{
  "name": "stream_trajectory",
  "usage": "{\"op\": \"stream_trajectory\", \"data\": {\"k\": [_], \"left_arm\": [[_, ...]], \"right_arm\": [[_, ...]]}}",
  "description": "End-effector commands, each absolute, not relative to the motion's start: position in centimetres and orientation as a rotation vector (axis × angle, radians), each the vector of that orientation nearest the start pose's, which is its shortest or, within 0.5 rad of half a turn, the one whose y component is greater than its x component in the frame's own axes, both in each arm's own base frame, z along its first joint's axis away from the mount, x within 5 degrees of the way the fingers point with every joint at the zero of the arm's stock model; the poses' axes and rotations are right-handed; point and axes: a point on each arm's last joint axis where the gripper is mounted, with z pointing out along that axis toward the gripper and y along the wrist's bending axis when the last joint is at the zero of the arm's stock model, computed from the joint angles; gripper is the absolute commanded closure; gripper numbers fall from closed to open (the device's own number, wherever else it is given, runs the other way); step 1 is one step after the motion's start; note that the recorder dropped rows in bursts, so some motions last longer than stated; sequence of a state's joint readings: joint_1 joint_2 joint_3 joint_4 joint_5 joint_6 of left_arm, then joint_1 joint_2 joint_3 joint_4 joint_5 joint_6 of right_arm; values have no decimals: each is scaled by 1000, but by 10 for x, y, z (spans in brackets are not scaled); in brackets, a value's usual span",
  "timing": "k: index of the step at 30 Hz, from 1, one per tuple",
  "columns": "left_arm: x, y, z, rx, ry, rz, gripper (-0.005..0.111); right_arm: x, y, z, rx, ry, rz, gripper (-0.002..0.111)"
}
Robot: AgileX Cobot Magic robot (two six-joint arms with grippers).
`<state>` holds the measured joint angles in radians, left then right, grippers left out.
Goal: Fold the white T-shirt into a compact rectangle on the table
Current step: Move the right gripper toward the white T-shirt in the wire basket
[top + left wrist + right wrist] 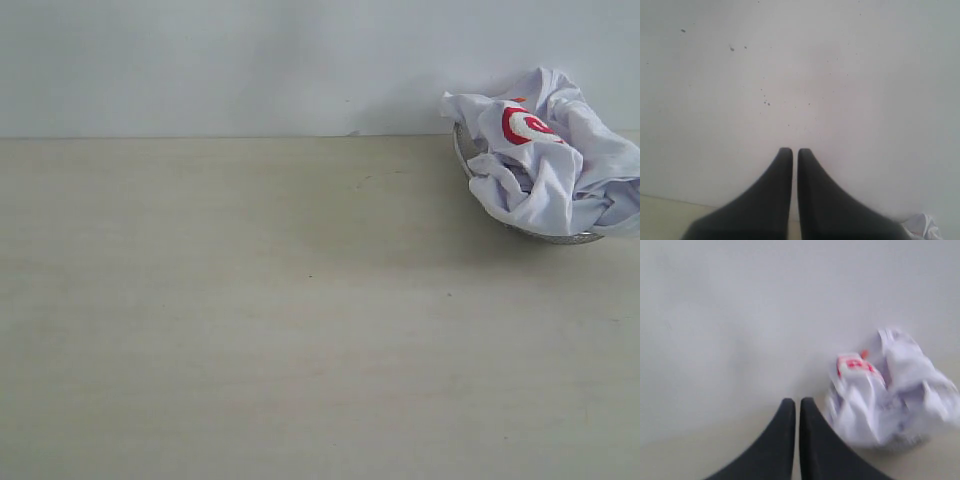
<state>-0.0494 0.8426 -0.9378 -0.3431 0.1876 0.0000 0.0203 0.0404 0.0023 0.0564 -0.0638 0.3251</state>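
Note:
The white T-shirt (550, 150) lies crumpled in a heap, red print showing on top, inside a round wire-mesh basket (463, 150) at the far right of the table (250, 330). Neither arm shows in the exterior view. In the left wrist view my left gripper (790, 151) is shut and empty, facing the wall, with a scrap of the white T-shirt (922, 225) at the frame's corner. In the blurred right wrist view my right gripper (793, 401) is shut and empty, apart from the white T-shirt (890, 395).
A pale wall (200, 60) rises behind the table's far edge. The basket stands close to that edge and to the right border of the exterior view. Beige tabletop stretches across the left and front.

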Motion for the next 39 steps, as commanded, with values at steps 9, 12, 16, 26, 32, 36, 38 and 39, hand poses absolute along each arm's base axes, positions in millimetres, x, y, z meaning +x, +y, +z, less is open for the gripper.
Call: {"op": "stream_trajectory", "data": {"k": [9, 12, 16, 26, 32, 36, 38, 39], "left_arm": [[214, -17, 446, -134, 1583, -319, 102], [220, -18, 446, -135, 1601, -325, 102], [217, -19, 447, -167, 1599, -378, 102], [216, -24, 435, -83, 1739, -357, 102], [227, -26, 423, -47, 1816, -339, 102], [240, -27, 412, -12, 1862, -308, 102], [246, -27, 407, -14, 1885, -309, 102], [249, -27, 404, -14, 1900, -310, 102]], "right_arm": [[126, 2, 387, 141, 1969, 114, 109], [165, -7, 402, 156, 2049, -46, 109], [211, -19, 423, 134, 2057, -236, 109], [331, -70, 398, 320, 2315, -71, 108], [383, -122, 340, 420, 2427, 221, 107], [412, -135, 303, 350, 2452, 212, 87], [424, -139, 294, 366, 2419, 209, 68], [430, -141, 289, 374, 2403, 206, 56]]}}
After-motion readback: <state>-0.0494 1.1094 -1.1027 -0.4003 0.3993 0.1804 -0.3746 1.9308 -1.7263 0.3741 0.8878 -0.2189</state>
